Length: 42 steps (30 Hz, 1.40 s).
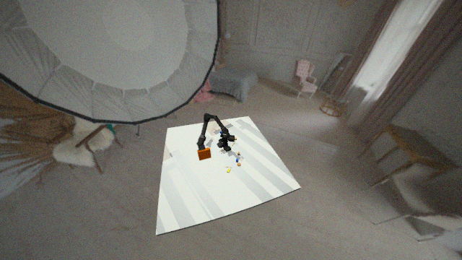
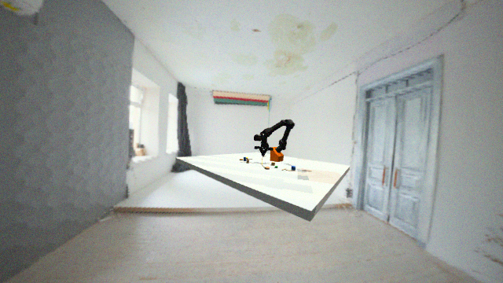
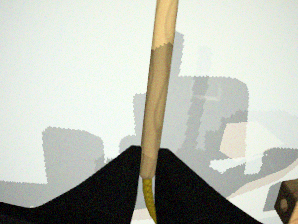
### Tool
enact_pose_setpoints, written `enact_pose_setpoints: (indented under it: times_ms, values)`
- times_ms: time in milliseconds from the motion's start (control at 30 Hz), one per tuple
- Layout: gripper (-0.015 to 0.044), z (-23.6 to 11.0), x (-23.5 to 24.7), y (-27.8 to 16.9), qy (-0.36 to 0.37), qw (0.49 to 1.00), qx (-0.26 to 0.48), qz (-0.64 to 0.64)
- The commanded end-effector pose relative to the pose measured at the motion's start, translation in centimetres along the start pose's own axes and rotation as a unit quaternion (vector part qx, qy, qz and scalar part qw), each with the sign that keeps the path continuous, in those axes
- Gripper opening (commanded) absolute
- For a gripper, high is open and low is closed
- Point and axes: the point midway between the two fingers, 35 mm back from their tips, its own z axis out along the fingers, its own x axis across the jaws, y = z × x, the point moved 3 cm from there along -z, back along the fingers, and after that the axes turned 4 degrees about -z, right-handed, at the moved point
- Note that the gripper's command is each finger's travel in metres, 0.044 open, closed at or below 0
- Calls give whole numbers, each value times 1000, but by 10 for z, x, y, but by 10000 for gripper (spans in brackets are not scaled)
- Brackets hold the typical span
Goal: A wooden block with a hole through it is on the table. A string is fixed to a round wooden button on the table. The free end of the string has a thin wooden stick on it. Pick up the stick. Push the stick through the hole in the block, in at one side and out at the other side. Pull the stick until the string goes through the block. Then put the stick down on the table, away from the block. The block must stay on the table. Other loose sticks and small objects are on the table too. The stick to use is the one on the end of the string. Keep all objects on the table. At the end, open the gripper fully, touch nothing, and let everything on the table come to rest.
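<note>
My gripper (image 2: 262,156) (image 3: 148,157) is shut on the wooden stick (image 3: 161,90) at its string end, above the table. The stick points up and away in the wrist view. The yellow string (image 3: 148,192) leaves that end between the fingers. In the exterior view a thin yellow line runs down from the fingertips towards the round orange-brown button (image 2: 267,168) (image 1: 235,139). A small brown block (image 2: 273,163) stands on the table near the button. A brown wooden block with a round light spot also shows at the lower right of the wrist view (image 3: 287,201). The hole cannot be made out clearly.
A blue piece (image 2: 293,167) (image 1: 221,132) and a green piece (image 2: 276,167) lie near the button. Another blue piece (image 1: 237,160) (image 2: 245,159), an orange piece (image 1: 239,164) and a yellow piece (image 1: 229,170) lie farther off. The orange box (image 1: 204,154) (image 2: 277,155) stands by the arm's base.
</note>
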Motion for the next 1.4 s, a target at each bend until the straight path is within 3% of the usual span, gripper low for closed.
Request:
enact_pose_setpoints:
  times_ms: [0,133,667,1000,1367]
  values:
    - [0,0,0,0,0,1000,0,0]
    - [0,0,0,-1,0,1000,0,-12]
    - [0,-1,3,-16,2,955,-3,-298]
    - [0,-2,4,-26,2,885,-3,-466]
    - [0,-3,5,-36,2,774,-3,-633]
